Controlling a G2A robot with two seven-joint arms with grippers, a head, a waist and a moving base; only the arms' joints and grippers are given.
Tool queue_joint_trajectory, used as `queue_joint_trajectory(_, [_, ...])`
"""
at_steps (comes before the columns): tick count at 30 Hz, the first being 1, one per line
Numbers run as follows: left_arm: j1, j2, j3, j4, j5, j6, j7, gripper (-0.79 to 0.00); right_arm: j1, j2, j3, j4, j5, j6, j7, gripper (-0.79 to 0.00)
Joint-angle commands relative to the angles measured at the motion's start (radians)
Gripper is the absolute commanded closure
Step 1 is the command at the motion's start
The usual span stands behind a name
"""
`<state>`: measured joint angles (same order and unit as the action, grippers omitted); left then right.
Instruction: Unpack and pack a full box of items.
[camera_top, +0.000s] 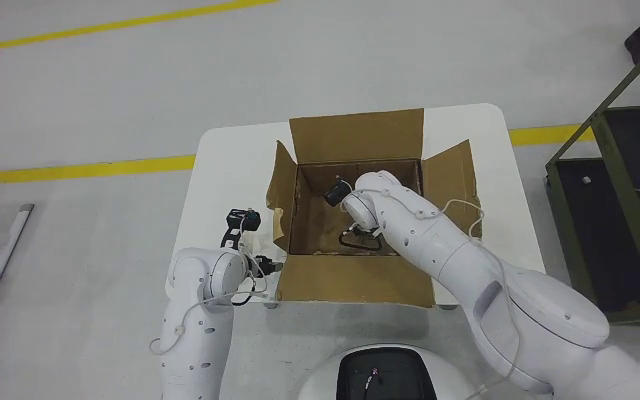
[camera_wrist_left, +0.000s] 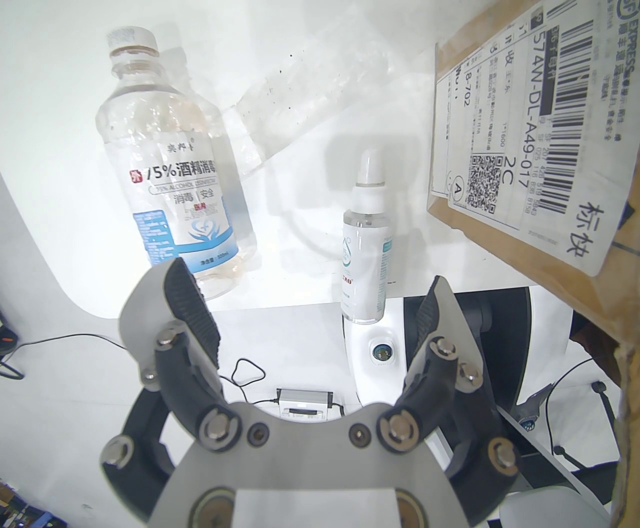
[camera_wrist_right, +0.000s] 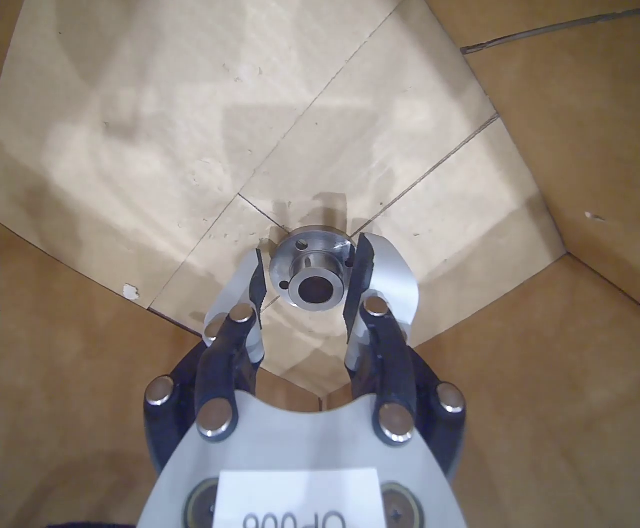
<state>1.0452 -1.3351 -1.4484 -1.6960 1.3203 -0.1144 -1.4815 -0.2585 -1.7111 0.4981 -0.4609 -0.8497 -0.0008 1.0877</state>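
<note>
While inside box (camera_wrist_right: 150, 125), gripper (camera_wrist_right: 310, 248) astride flange (camera_wrist_right: 312, 277)

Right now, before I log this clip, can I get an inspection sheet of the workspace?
Surface: white table, carrying the box.
Job's things: open cardboard box; metal hub on its floor; large clear bottle and small spray bottle on the table beside the box.
Clutter: clear plastic sheet by the bottles.
Grippers: left gripper open, near the bottles; right gripper inside the box, open, fingers on either side of the hub.
Cables: wire along the right arm; power brick with leads on the floor.
Surroundings: yellow floor lines; green metal frame.
</note>
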Motion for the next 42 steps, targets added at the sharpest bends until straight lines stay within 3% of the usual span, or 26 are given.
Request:
queue_joint_trajectory(1, [0.0, 0.0, 0.0, 0.0, 0.0, 0.0, 0.0, -0.785, 0.002, -0.003, 0.001, 0.009, -0.004, 0.001, -0.002, -0.382])
queue_joint_trajectory(4, [0.0, 0.0, 0.0, 0.0, 0.0, 0.0, 0.0, -0.785, 0.003, -0.009, 0.003, 0.023, -0.009, 0.001, -0.004, -0.311])
queue_joint_trajectory(17, [0.0, 0.0, 0.0, 0.0, 0.0, 0.0, 0.0, -0.785, 0.01, -0.028, 0.018, 0.07, -0.021, -0.006, -0.015, -0.296])
queue_joint_trajectory(20, [0.0, 0.0, 0.0, 0.0, 0.0, 0.0, 0.0, -0.785, 0.011, -0.032, 0.021, 0.077, -0.024, -0.008, -0.017, -0.182])
queue_joint_trajectory(21, [0.0, 0.0, 0.0, 0.0, 0.0, 0.0, 0.0, -0.785, 0.012, -0.033, 0.022, 0.078, -0.024, -0.007, -0.017, -0.055])
queue_joint_trajectory(22, [0.0, 0.0, 0.0, 0.0, 0.0, 0.0, 0.0, -0.785, 0.014, -0.034, 0.024, 0.079, -0.026, -0.006, -0.018, 0.0])
queue_joint_trajectory(34, [0.0, 0.0, 0.0, 0.0, 0.0, 0.0, 0.0, -0.785, 0.035, -0.028, 0.071, 0.029, -0.013, -0.001, -0.05, 0.0])
queue_joint_trajectory(38, [0.0, 0.0, 0.0, 0.0, 0.0, 0.0, 0.0, -0.785, 0.035, -0.005, 0.119, -0.024, 0.016, -0.024, -0.093, 0.0])
queue_joint_trajectory(42, [0.0, 0.0, 0.0, 0.0, 0.0, 0.0, 0.0, -0.785, 0.01, 0.046, 0.208, -0.107, 0.064, -0.081, -0.155, 0.0])
